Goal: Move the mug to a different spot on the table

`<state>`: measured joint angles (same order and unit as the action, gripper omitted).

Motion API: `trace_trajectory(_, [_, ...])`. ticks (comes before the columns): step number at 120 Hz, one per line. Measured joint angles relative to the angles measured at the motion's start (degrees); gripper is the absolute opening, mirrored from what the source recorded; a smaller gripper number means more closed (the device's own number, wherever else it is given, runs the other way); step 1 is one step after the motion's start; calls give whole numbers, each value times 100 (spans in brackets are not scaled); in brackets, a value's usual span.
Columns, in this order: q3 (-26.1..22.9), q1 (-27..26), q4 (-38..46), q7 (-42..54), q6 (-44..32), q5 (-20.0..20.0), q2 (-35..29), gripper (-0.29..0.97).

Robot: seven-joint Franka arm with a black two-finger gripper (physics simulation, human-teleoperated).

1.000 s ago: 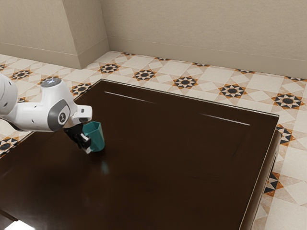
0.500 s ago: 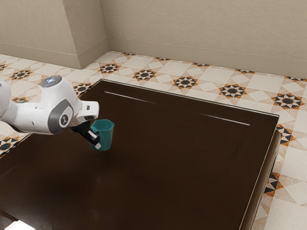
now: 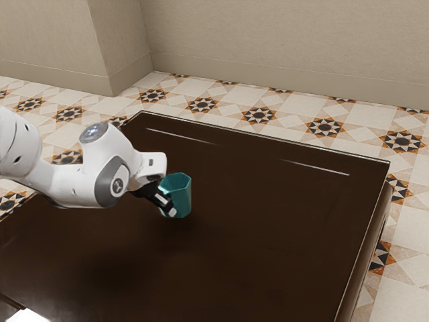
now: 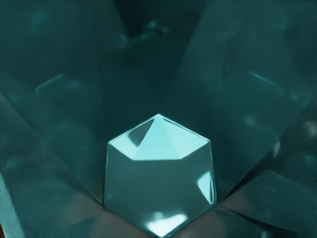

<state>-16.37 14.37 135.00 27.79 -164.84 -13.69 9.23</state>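
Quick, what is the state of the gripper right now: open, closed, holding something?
Gripper: closed, holding the teal mug.

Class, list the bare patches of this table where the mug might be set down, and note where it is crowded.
Bare tabletop runs from the mug to the far edge and the exterior view's right edge. It's crowded only at that view's left, where the arm and pincer hold the mug.
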Motion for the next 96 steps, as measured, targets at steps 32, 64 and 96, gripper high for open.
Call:
trace_trajectory(32, [-160, -3, 90, 105, -587, -92, 202, 10])
trace_trajectory(64, [-273, 57, 269, 226, -1011, -133, 348, 17])
trace_trajectory(96, [-281, 192, 563, 275, -1016, -125, 211, 50])
